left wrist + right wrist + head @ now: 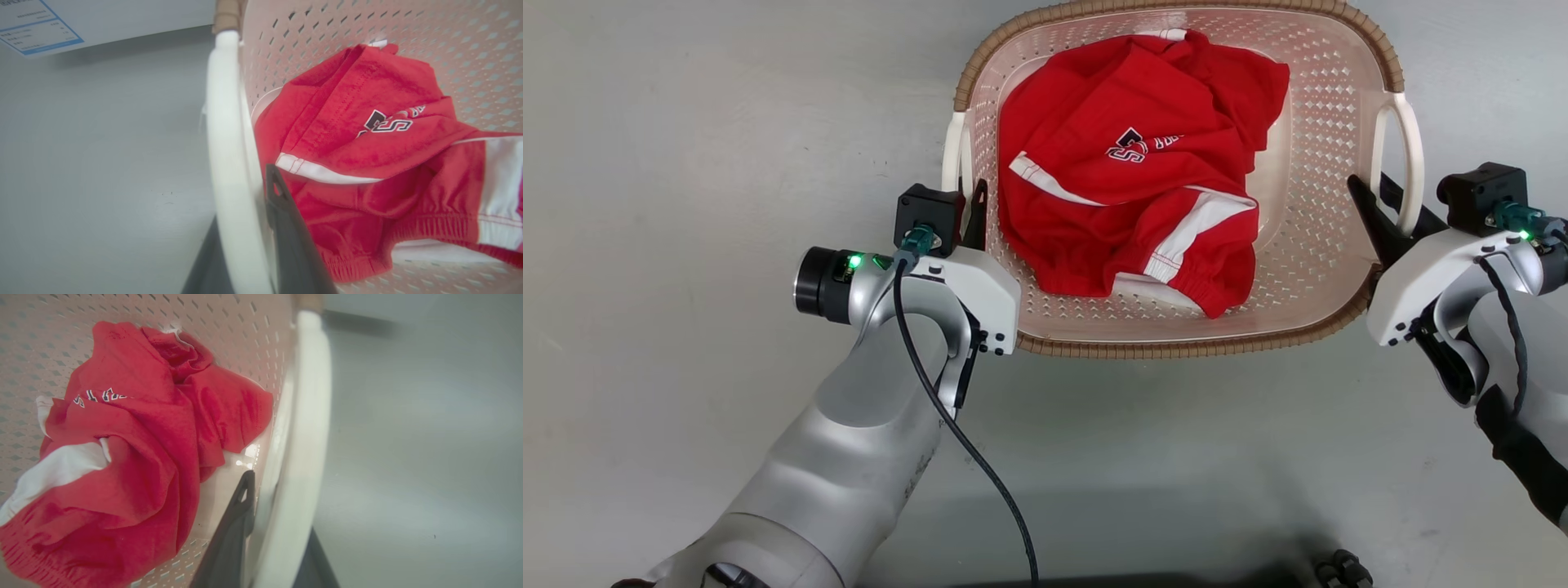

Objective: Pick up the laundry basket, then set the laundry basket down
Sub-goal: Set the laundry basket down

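The laundry basket (1176,347) is pale pink, perforated, with a brown woven-look rim, and lies straight ahead over the grey floor. A crumpled red garment (1135,163) with white stripes lies inside it. My left gripper (964,206) is shut on the basket's left white loop handle (951,155). In the left wrist view the handle (229,143) runs between the two dark fingers (286,228). My right gripper (1380,200) is shut on the right white handle (1411,155), and the right wrist view shows that handle (306,416) between its fingers (233,535). I cannot tell whether the basket touches the floor.
Bare grey floor (686,163) surrounds the basket on all sides. A white panel with a blue-bordered label (36,24) stands beyond the basket's left side. A black cable (964,441) hangs from my left wrist. My dark base (1339,567) shows at the bottom edge.
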Robot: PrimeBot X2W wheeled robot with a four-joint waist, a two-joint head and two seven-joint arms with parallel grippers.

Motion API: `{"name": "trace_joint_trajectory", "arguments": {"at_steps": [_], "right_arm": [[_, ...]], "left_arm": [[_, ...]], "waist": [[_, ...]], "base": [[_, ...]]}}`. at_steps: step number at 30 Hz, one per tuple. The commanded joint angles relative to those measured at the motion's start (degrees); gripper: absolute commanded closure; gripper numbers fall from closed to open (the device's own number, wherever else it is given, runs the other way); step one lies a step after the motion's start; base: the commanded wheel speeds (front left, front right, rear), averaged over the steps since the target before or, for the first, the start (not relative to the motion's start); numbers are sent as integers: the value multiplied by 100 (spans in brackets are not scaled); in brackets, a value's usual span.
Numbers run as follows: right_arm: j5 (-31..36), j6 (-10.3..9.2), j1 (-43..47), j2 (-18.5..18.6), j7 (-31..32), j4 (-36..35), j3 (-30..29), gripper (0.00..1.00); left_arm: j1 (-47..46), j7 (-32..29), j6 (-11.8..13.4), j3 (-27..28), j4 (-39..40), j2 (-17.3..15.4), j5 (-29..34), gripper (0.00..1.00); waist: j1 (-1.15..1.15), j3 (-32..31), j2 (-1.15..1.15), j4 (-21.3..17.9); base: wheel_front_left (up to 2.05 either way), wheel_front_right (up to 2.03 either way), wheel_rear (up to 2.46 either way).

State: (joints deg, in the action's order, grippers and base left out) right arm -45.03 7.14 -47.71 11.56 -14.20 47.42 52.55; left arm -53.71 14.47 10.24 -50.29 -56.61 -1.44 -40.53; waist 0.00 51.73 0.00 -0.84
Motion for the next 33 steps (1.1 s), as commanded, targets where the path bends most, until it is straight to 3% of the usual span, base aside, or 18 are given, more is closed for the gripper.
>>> {"name": "trace_joint_trajectory", "arguments": {"at_steps": [1,33], "right_arm": [[132,35,375,191,-79,-34,13,100],[252,35,365,235,-80,-10,-253,100]], "left_arm": [[-3,52,-113,50,65,-143,135,100],[-98,52,-220,-172,20,-143,-144,100]], "waist": [[0,31,0,12],[0,270,0,-3]], "base": [[0,0,0],[0,0,0]]}}
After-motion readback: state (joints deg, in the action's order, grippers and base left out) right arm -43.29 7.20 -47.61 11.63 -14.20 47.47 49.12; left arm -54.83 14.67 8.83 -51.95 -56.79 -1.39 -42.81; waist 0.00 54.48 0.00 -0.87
